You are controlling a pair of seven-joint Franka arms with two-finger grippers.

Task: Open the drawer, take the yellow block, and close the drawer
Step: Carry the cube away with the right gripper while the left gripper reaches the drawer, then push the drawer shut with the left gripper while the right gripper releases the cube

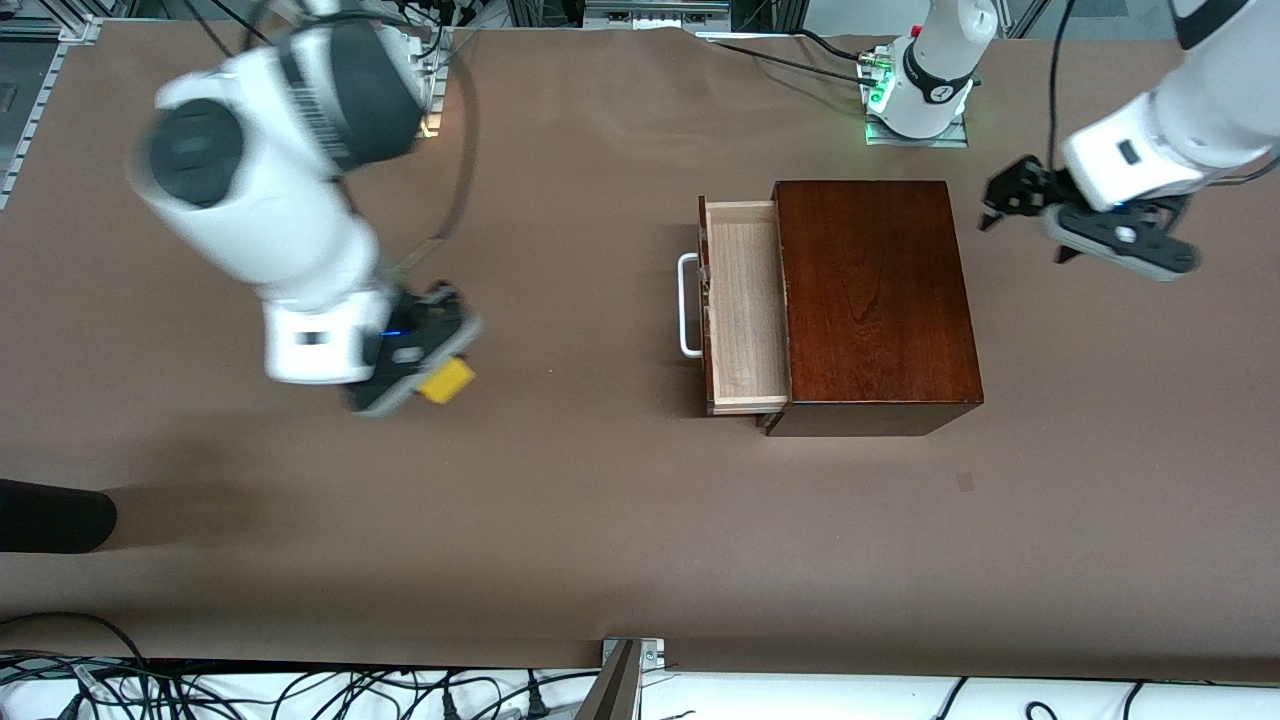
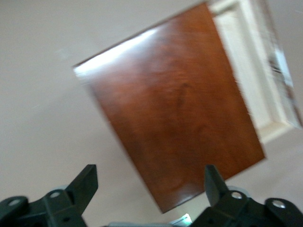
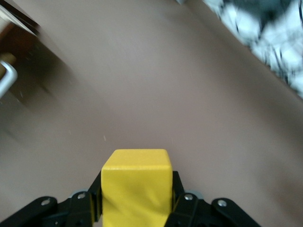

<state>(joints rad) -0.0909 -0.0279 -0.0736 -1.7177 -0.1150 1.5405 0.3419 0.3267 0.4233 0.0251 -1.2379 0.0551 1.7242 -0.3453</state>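
The dark mahogany box stands mid-table with its drawer pulled out toward the right arm's end, the pale-wood tray showing bare and the white handle on its front. My right gripper is shut on the yellow block over bare table toward the right arm's end, well apart from the drawer; the block fills the jaws in the right wrist view. My left gripper is open in the air beside the box at the left arm's end; the left wrist view shows the box top past its fingers.
A dark object lies at the table edge at the right arm's end, nearer the front camera. Cables lie along the table's front edge. The left arm's base stands close to the box.
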